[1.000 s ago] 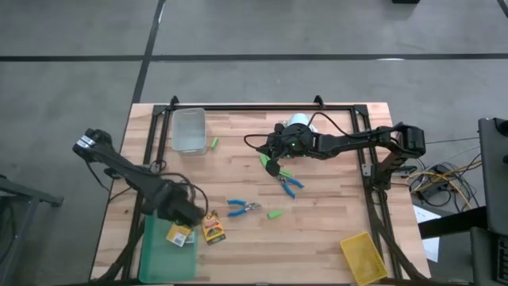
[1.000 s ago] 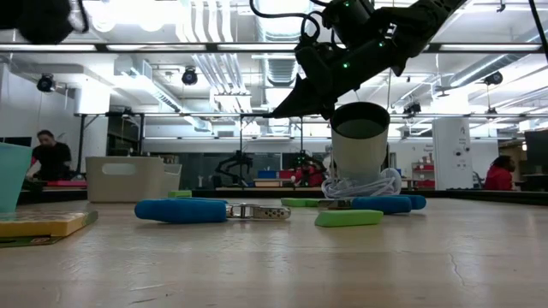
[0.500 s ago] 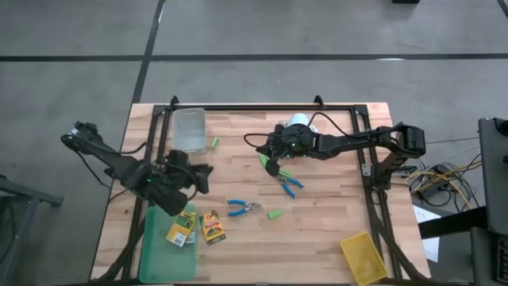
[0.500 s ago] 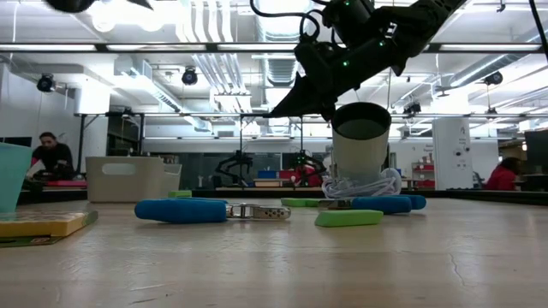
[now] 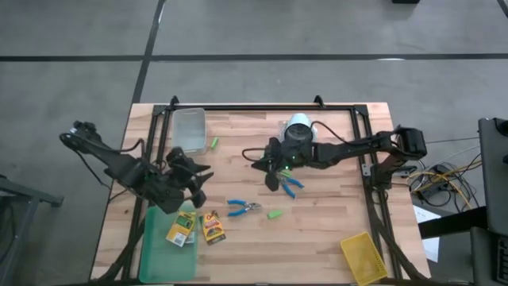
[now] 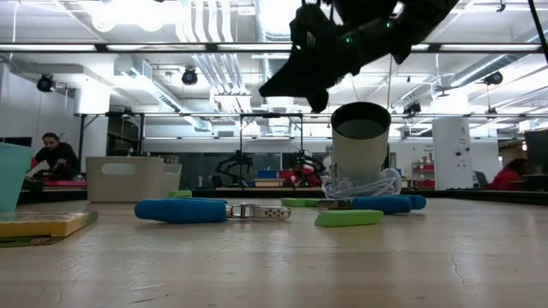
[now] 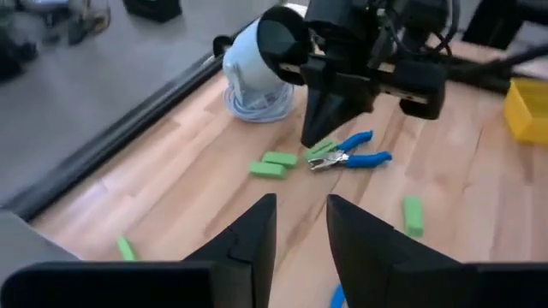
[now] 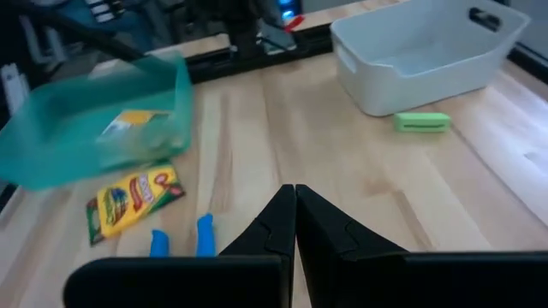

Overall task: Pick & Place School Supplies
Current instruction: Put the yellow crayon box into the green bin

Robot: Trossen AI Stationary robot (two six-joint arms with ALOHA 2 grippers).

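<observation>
Blue-handled scissors (image 5: 242,207) and a green eraser (image 5: 274,214) lie flat mid-table. A second pair of scissors (image 7: 351,156) lies by two more erasers (image 7: 274,162). One crayon box (image 5: 181,228) lies in the green tray (image 5: 159,246); another (image 5: 213,227) lies on the wood beside it. My left gripper (image 7: 301,231) hovers open and empty above the tray's far end (image 5: 194,176). My right gripper (image 8: 294,214) is shut and empty, hanging well above the table, to the left of the second scissors (image 5: 271,175).
A white bin (image 5: 189,127) stands at the far left with an eraser (image 5: 213,144) beside it. A white cup-shaped object on coiled cable (image 5: 298,127) sits at the far middle. A yellow bin (image 5: 363,254) is at the near right corner. A black frame rims the table.
My left gripper has risen from the crayon box in the tray, gone toward the table's far edge and rolled over; the box stays lying in the tray. My right gripper, still shut, has swung slightly toward the table's near-left.
</observation>
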